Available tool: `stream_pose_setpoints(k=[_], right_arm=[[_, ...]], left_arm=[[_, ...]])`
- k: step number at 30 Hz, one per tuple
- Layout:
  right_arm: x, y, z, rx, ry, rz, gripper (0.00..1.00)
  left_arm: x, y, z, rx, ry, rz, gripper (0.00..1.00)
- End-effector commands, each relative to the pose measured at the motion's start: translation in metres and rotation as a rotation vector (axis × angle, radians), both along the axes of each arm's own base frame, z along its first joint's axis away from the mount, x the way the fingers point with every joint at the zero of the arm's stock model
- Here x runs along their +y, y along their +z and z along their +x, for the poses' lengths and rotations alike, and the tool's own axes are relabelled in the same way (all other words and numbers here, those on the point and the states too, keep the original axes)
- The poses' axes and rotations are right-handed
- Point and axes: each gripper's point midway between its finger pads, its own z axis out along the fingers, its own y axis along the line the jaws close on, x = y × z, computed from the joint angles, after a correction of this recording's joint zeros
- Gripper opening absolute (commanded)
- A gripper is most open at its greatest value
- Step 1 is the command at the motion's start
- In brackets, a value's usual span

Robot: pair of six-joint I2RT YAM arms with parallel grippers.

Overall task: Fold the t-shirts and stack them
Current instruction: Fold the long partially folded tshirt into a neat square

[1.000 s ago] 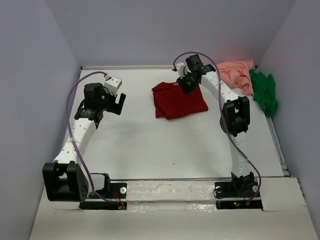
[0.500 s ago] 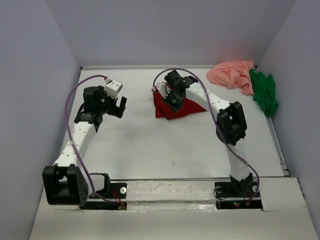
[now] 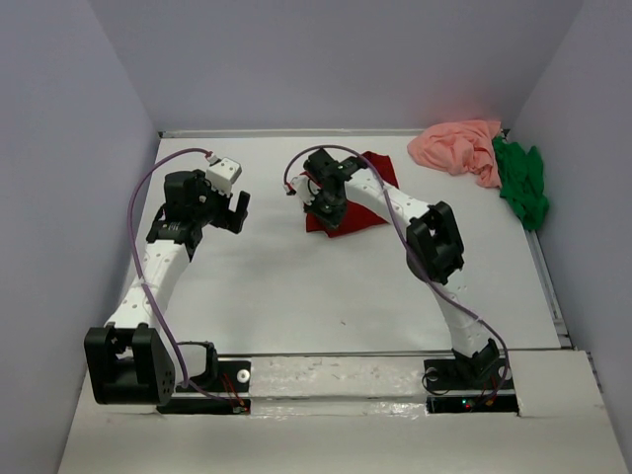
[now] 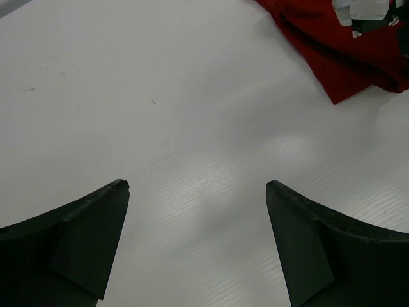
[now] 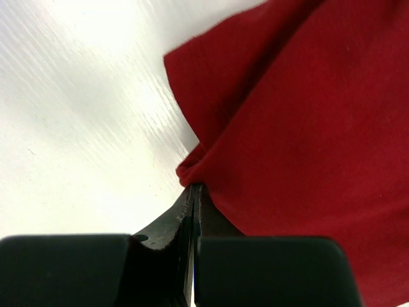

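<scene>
Top view, right gripper (image 3: 323,202): I saw it down on the left part of the red shirt (image 3: 363,215); I couldn't read the jaws from here.
Top view, red shirt: it lay bunched at the far middle of the table (image 3: 296,286), partly hidden under the right arm.
Top view, pink shirt (image 3: 459,146): a crumpled heap in the far right corner, touching the green shirt (image 3: 521,183).
Top view, green shirt: crumpled along the right wall, just beside the pink one.
Top view, left gripper (image 3: 233,209): it hung over bare table left of the red shirt, apart from it.
Left wrist view, left gripper: released, fingers wide apart, and I saw only table between them.
Left wrist view, red shirt: its corner sat at upper right, well apart from the fingers.
Right wrist view, right gripper: clenched, the tips pinching a fold at the red shirt's edge.
Right wrist view, red shirt: the cloth filled the right side, with table on the left.
</scene>
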Motion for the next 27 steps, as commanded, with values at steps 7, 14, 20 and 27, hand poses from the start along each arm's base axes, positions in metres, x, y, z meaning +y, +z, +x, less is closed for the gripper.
stream_pose_setpoints(k=[7,14,20,27], right_arm=[[0.02,-0.01,-0.009,0.019,0.031,-0.017,0.0],[0.012,-0.036,-0.019,0.069,0.035,-0.055,0.0],[0.017,-0.018,-0.016,0.056,0.046,-0.031,0.0],[0.02,0.079,-0.02,-0.092,0.067,0.092,0.21]], left_arm=[[-0.001,0.016,-0.004,-0.059,-0.013,-0.003,0.99],[0.001,0.016,-0.008,-0.081,-0.007,0.005,0.99],[0.003,0.015,-0.005,-0.075,0.008,0.007,0.99],[0.004,0.024,0.0,-0.089,0.04,-0.025,0.99]])
